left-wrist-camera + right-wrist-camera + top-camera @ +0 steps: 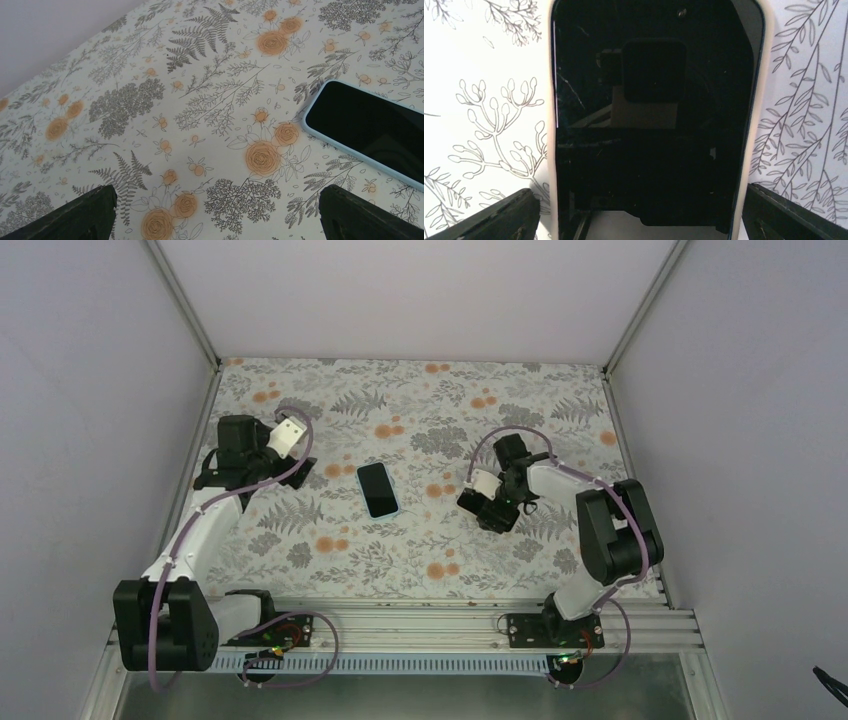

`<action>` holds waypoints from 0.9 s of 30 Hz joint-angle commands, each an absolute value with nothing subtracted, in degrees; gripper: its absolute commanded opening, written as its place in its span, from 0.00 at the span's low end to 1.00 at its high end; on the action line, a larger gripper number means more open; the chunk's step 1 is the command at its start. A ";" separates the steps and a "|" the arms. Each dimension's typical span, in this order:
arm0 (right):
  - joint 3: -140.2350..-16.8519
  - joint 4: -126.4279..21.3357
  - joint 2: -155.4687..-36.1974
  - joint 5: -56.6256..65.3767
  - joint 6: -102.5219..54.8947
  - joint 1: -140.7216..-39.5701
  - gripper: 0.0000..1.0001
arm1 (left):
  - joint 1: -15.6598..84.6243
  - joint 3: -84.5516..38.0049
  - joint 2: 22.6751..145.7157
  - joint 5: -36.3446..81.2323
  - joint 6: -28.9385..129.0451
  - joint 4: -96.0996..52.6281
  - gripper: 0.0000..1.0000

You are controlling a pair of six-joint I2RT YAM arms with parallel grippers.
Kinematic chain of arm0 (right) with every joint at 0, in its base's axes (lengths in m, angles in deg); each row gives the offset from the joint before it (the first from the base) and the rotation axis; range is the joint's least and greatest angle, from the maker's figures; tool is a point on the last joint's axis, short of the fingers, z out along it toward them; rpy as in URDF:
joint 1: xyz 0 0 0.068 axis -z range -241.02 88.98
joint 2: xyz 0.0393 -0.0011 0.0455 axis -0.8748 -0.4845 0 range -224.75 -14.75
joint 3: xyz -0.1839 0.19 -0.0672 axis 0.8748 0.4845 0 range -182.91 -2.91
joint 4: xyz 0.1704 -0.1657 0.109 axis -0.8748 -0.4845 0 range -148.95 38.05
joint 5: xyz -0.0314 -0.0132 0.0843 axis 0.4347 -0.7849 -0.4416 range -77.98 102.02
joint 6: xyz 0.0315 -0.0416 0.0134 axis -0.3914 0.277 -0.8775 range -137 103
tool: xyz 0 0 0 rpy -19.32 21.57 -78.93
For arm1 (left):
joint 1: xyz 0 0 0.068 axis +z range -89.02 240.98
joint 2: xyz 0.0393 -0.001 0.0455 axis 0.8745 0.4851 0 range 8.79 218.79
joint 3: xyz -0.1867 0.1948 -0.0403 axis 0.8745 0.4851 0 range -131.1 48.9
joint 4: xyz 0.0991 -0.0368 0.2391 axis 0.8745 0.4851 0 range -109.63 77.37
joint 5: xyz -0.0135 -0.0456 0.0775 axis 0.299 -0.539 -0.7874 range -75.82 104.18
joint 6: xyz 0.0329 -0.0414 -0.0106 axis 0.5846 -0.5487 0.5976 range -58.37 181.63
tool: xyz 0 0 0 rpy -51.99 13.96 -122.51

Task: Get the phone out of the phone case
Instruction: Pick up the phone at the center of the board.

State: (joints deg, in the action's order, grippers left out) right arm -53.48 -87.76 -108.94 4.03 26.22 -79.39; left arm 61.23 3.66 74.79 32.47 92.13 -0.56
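Note:
A phone (378, 489) with a black screen lies flat in a light blue phone case (396, 502) in the middle of the table. The left wrist view shows it at the right edge, phone (372, 130) inside the case rim (311, 131). My left gripper (265, 468) (220, 215) hangs open to the left of it, over bare cloth. My right gripper (487, 510) (644, 215) is open to the right of that phone. Its wrist view shows a black phone screen (649, 125) with a pale case rim (549, 150) between the two fingers, which stand clear of the rim.
A flowered cloth (420, 560) covers the table. White walls (90, 390) close in the left, back and right sides. An aluminium rail (430, 620) with both arm bases runs along the near edge.

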 commanded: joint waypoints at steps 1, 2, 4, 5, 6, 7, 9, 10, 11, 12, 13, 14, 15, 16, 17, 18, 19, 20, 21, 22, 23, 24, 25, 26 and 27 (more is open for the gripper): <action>-52.11 -85.96 -113.52 8.05 26.86 -80.35 1.00 | 61.41 2.13 75.21 32.96 92.81 -0.57 1.00; -52.13 -86.18 -114.05 7.86 26.88 -80.40 0.99 | 61.42 2.14 75.42 33.03 92.91 -0.63 1.00; -52.06 -86.35 -114.73 7.89 26.77 -80.45 0.94 | 61.42 1.95 75.97 33.25 93.16 -0.65 1.00; -51.81 -86.01 -114.91 8.26 26.65 -80.44 0.88 | 61.42 1.61 76.61 33.53 93.25 -0.46 1.00; -51.52 -85.73 -115.03 8.71 26.55 -80.46 0.83 | 61.38 1.01 77.35 34.04 93.39 0.25 1.00; -51.25 -85.36 -115.09 9.08 26.39 -80.51 0.78 | 61.34 0.33 78.19 34.51 93.50 1.03 1.00; -50.90 -84.97 -115.01 9.16 26.17 -80.52 0.67 | 61.21 -1.40 79.59 35.67 93.94 2.87 1.00; -50.68 -84.66 -114.78 9.20 26.15 -80.53 0.63 | 61.02 -2.13 80.15 36.26 94.40 3.79 1.00; -50.58 -84.32 -114.47 9.20 25.98 -80.53 0.61 | 60.81 -3.03 80.68 36.93 94.82 4.81 1.00; -50.47 -83.78 -113.98 9.26 25.86 -80.53 0.59 | 60.47 -3.90 81.21 37.99 95.31 5.97 1.00; -50.44 -83.20 -113.22 9.44 25.62 -80.53 0.56 | 60.34 -5.21 81.86 39.55 95.68 7.68 1.00; -50.38 -82.28 -112.29 9.49 25.41 -80.57 0.54 | 60.29 -6.84 82.78 42.03 95.98 9.84 1.00; -50.44 -81.11 -111.09 9.45 25.05 -80.66 0.53 | 60.28 -8.53 83.86 44.57 96.34 12.19 1.00; -50.57 -80.44 -109.58 9.28 24.72 -80.81 0.52 | 60.22 -10.76 85.08 47.96 96.81 15.14 1.00; -50.81 -79.79 -107.85 9.18 24.36 -81.13 0.52 | 60.14 -12.88 87.24 51.50 97.51 18.03 1.00; -51.10 -79.01 -106.47 9.53 23.74 -81.53 0.51 | 60.18 -15.10 88.94 54.86 98.18 21.04 1.00; -51.34 -78.42 -105.18 9.85 23.36 -82.07 0.51 | 60.00 -17.45 90.68 57.94 98.75 23.75 1.00; -51.68 -77.65 -103.86 10.39 22.82 -82.82 0.51 | 59.73 -19.73 92.54 60.92 99.39 26.43 1.00; -52.02 -77.01 -102.65 11.18 22.30 -83.70 0.51 | 59.68 -22.20 94.21 64.12 100.32 29.17 1.00; -52.61 -76.73 -101.74 11.71 22.01 -84.67 0.50 | 59.60 -24.27 95.95 66.92 101.09 31.39 1.00; -53.45 -76.31 -101.03 12.86 21.57 -85.79 0.51 | 59.33 -26.41 97.44 69.15 101.24 32.98 1.00; -54.23 -75.69 -100.36 13.98 21.14 -86.86 0.50 | 58.94 -28.41 99.06 70.83 101.03 34.26 1.00; -55.28 -75.21 -100.06 14.87 20.73 -87.95 0.49 | 58.38 -30.08 100.69 71.89 100.69 35.16 0.99; -56.27 -74.75 -99.80 15.62 20.29 -89.18 0.49 | 57.82 -32.15 102.14 72.54 100.08 35.82 0.99; -57.16 -74.05 -99.49 16.41 19.97 -90.63 0.49 | 57.27 -33.48 103.60 73.07 99.44 36.29 0.99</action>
State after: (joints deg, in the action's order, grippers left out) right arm -52.64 -80.16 -102.48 11.77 22.53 -86.43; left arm 59.07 -27.55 99.31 62.58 98.71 28.40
